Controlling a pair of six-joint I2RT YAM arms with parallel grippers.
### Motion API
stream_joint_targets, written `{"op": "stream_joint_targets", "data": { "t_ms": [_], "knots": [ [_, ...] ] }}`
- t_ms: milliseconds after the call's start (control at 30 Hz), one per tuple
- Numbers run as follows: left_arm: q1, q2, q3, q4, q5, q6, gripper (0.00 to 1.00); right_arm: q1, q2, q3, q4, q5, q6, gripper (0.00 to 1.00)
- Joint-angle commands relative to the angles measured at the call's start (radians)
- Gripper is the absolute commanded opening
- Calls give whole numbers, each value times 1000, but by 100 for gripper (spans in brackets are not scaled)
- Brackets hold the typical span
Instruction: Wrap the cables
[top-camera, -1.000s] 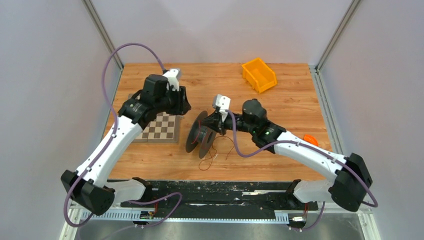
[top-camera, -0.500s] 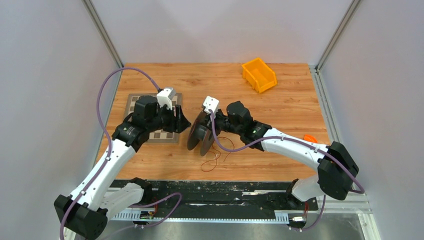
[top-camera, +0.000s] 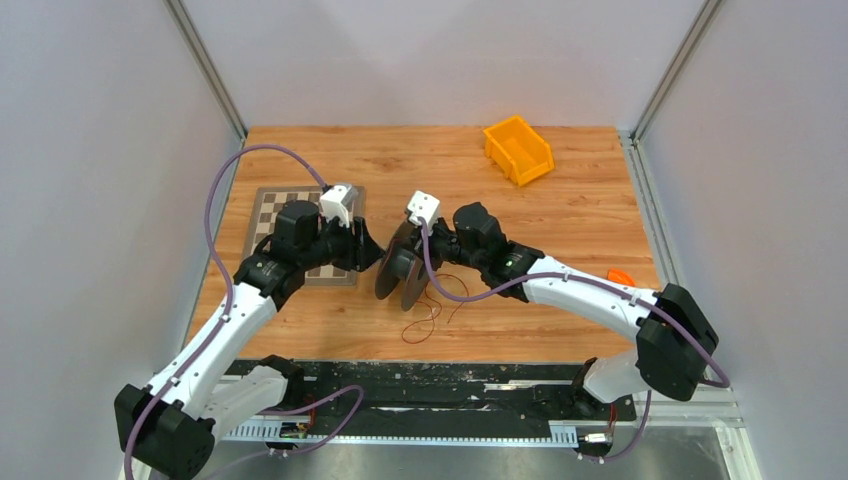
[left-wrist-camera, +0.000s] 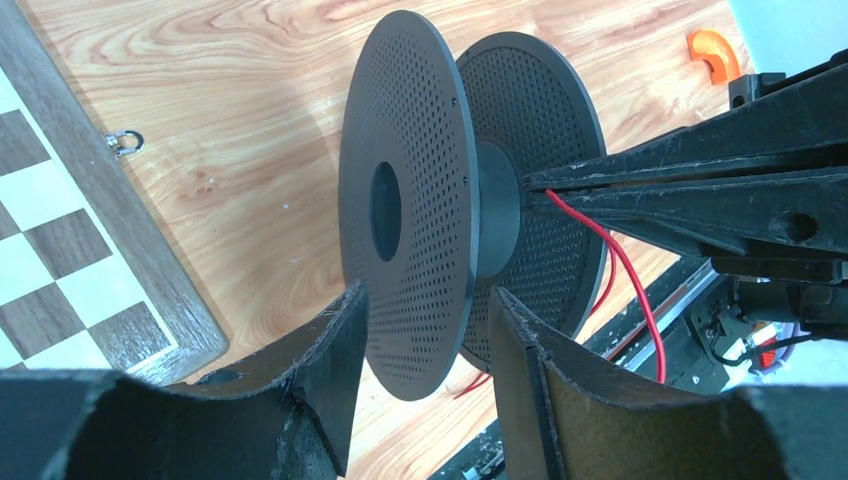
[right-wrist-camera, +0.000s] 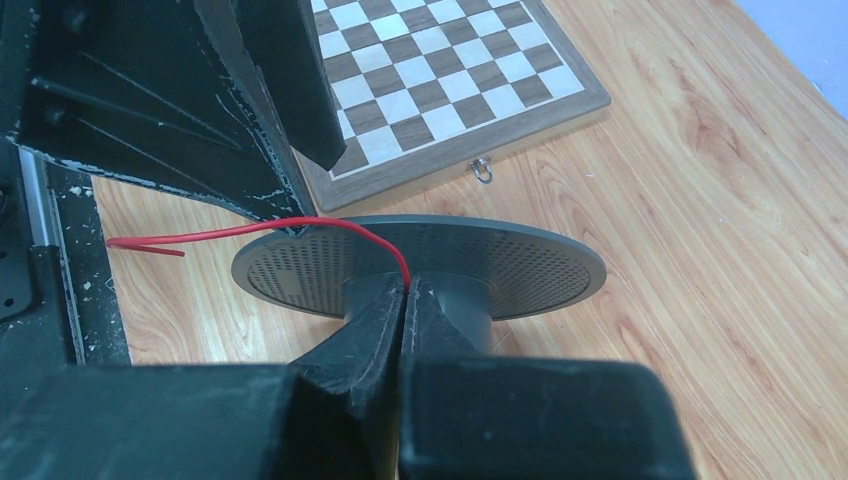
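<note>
The dark grey spool (top-camera: 402, 268) stands on edge at the table's middle; it also shows in the left wrist view (left-wrist-camera: 420, 200) and the right wrist view (right-wrist-camera: 420, 262). The thin red wire (top-camera: 425, 318) lies in loose loops in front of it. My right gripper (top-camera: 420, 256) is shut on the wire (right-wrist-camera: 300, 222), with its tips (right-wrist-camera: 408, 290) against the spool's hub. The wire runs from the hub past the far flange (left-wrist-camera: 620, 270). My left gripper (top-camera: 372, 252) is open, and its fingers straddle the near flange's lower rim (left-wrist-camera: 428, 300) without touching it.
A chessboard (top-camera: 300, 215) lies under and behind my left arm and shows in both wrist views (left-wrist-camera: 60, 290) (right-wrist-camera: 450, 80). An orange bin (top-camera: 517, 150) sits at the back right. A small orange piece (top-camera: 621, 277) lies by the right edge.
My left gripper has come from over the chessboard down and toward the front to the spool. My right gripper shifted slightly left early on, then held still.
</note>
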Motion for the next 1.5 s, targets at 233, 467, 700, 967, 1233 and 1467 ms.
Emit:
{"op": "stream_joint_targets", "data": {
  "t_ms": [233,467,700,967,1233,1467],
  "knots": [
    [3,-22,15,45,-20,-3,55,3,-97,130,-89,81,-68,0],
    [3,-40,31,45,-27,0,61,-20,-92,123,-145,180,-225,0],
    [2,-88,2,98,15,39,67,-34,-48,136,-175,136,-278,0],
    [2,-75,-30,190,87,45,72,-34,25,159,-190,136,-284,0],
    [-52,-14,-58,242,18,84,74,-34,57,182,-205,138,-274,0],
    [-113,55,-58,263,-65,95,73,-34,68,187,-215,136,-271,0]
  ]
}}
